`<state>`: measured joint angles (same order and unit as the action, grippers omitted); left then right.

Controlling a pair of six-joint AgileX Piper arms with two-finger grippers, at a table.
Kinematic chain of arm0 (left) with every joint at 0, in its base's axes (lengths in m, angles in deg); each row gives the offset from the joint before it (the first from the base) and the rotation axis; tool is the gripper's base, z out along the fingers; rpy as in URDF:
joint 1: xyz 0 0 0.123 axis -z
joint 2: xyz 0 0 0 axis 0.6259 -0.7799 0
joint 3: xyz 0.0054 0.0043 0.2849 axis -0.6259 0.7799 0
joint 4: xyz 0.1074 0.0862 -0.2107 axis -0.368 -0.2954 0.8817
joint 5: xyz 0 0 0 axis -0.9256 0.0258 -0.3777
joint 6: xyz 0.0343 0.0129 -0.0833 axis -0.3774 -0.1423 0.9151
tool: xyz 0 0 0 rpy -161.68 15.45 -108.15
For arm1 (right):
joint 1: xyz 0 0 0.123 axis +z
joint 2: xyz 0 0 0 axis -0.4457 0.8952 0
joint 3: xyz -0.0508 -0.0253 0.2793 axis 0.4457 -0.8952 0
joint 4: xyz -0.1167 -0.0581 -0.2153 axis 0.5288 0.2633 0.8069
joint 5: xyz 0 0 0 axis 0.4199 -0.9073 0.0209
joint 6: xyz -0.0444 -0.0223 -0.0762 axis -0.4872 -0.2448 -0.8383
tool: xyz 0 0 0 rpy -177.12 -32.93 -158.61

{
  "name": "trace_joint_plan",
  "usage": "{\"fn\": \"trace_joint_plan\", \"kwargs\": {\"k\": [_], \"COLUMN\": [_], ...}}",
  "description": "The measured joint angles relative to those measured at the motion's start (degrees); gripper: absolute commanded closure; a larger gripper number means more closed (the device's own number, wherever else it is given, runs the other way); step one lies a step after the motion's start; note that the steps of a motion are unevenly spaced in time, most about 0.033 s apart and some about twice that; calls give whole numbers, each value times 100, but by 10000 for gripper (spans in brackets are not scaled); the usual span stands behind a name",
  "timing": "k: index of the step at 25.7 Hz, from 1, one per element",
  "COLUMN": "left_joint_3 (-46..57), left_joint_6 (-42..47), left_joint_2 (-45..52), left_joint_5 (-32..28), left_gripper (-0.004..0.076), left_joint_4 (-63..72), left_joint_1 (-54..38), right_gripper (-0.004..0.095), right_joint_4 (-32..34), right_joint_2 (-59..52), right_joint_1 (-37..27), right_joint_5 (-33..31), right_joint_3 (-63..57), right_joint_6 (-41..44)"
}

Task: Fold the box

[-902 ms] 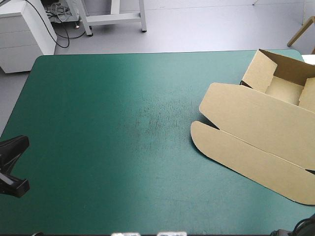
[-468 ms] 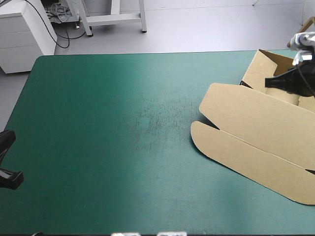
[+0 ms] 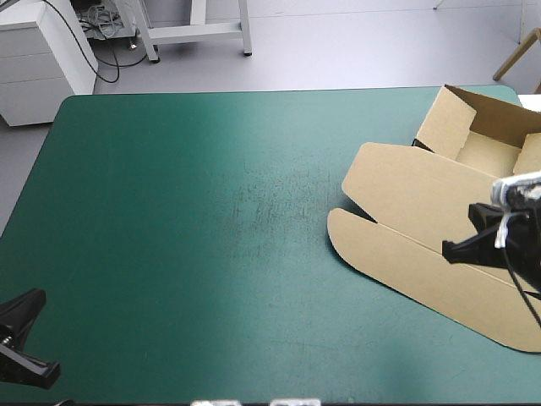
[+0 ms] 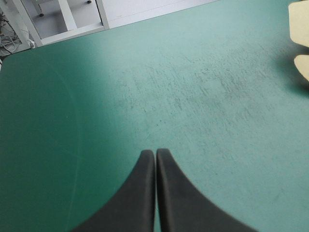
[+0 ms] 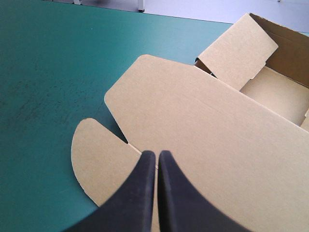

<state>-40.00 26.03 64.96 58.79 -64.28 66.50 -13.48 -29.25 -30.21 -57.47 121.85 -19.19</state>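
**Operator:** How far along am I looking at?

**Observer:** You are looking at a box (image 3: 420, 207) that is sitting at the far right corner of the desk (image 3: 211, 211), partly formed. Its walls are standing as an open tray (image 3: 486, 144). The lid (image 5: 193, 130) is lying flat on the teal-green cover toward the middle, with its rounded flap (image 5: 94, 154) spread out nearest the centre. The raising and tucking of the walls looks done to me, and I am judging that whatever is left concerns the lid and that flap.

**Operator:** And my tools?

**Observer:** Your right tool (image 5: 157, 153) is hovering over the lid near the crease where the flap begins, with its black fingers pressed together and gripping nothing. Your left tool (image 4: 155, 153) is waiting at the near left corner, well apart from the box. Its fingers are together too, over bare cover.

**Operator:** What is differing from just before?

**Observer:** Your right tool is coming in. At first it was out of the high view, then it was over the tray, and now it is nearer you, above the lid. Your left tool is drifting along the left edge toward the near side. The box itself is not shifting.
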Motion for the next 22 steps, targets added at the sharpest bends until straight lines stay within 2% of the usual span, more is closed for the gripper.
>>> {"fn": "trace_joint_plan", "kwargs": {"k": [8, 12, 22], "left_joint_3": [1894, 2416, 3109], "left_joint_6": [14, 18, 130], "left_joint_2": [1392, 1827, 1978], "left_joint_5": [-807, -1070, -1619], "left_gripper": [734, 734, 734], "left_joint_4": [5, 19, 25], "left_joint_1": [0, 0, 0], "right_gripper": [908, 909, 927], "right_joint_4": [-73, -112, -224], "right_joint_2": [-1366, -1861, -3236], "right_joint_1": [5, 5, 5], "right_joint_5": [432, 727, 1423], "right_joint_3": [-1643, -2150, -3220], "right_joint_6": [-478, -517, -524]}}
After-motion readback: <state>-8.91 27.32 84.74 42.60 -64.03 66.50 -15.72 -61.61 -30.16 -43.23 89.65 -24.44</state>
